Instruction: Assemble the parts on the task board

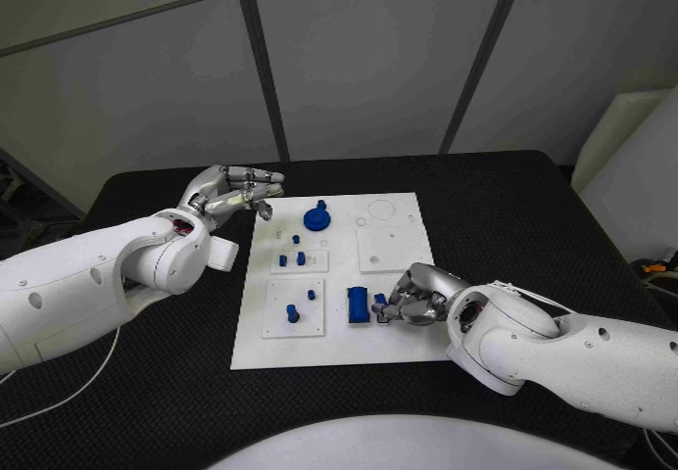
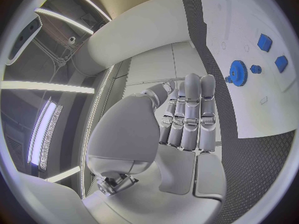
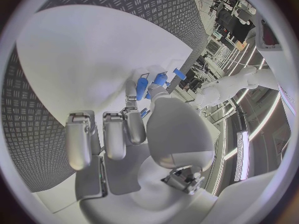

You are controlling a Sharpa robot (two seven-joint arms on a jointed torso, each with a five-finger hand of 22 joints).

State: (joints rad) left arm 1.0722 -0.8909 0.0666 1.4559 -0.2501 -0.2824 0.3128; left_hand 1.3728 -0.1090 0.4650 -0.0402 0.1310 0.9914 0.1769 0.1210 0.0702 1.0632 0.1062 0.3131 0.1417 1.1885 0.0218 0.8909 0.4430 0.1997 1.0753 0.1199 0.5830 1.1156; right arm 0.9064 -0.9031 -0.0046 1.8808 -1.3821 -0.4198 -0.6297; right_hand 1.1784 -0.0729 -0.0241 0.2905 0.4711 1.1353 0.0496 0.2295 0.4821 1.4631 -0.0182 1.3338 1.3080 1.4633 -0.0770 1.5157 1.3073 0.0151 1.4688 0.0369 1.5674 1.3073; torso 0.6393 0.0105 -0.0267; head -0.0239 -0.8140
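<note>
The white task board [image 1: 393,338] lies in the middle of the black table. On it are a blue gear [image 1: 316,217], small blue pegs [image 1: 290,260] and a blue block [image 1: 359,304]. My right hand [image 1: 412,299] is raised over the board's near right part. Its thumb and a finger pinch a small blue part [image 1: 381,300] right beside the block. In the right wrist view the fingertips [image 3: 131,92] close around blue pieces [image 3: 142,88]. My left hand [image 1: 235,192] hovers off the board's far left corner, loosely curved and holding nothing. The left wrist view shows its fingers [image 2: 190,109] side by side and the gear [image 2: 238,72].
Raised white sub-plates [image 1: 392,245] sit on the board; two more blue pegs [image 1: 293,312] stand in the near left one. Black table [image 1: 537,211] surrounds the board on all sides. A white cable [image 1: 57,392] trails over the table's near left.
</note>
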